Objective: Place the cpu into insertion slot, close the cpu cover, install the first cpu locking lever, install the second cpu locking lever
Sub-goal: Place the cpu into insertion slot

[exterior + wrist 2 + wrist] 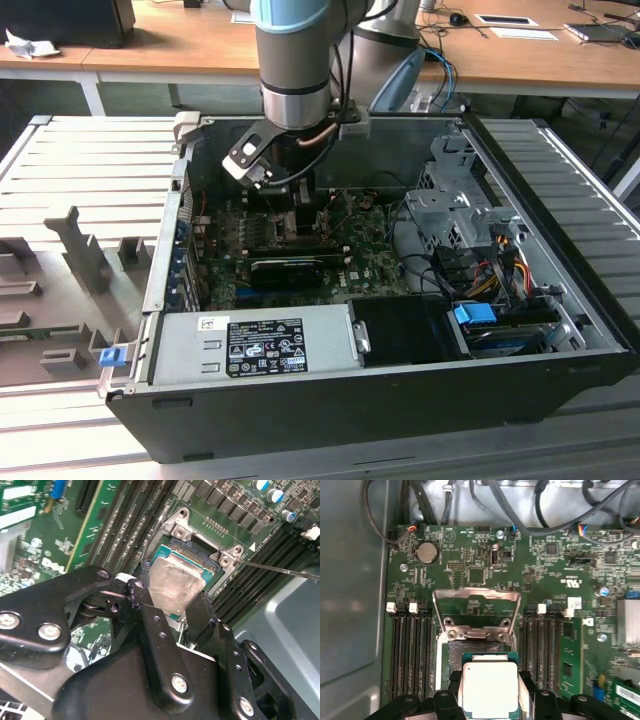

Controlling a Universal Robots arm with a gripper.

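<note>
My arm [292,60] hangs straight down into an open black computer case [400,400]. My gripper [300,210] is low inside it, over the green board [375,270] (the spot right under me is hidden). Near my gripper lies a long black card [290,268]. A big grey box [250,345] with a label sits along the near wall. Toward the exterior view's right are a silvery metal cage [445,205], bright cables [505,265] and a blue clip [474,313]. The case rests on a grey ribbed table [90,160]. Grey blocks [85,255] stand on it too. Wooden desks [180,45] stand behind.
</note>
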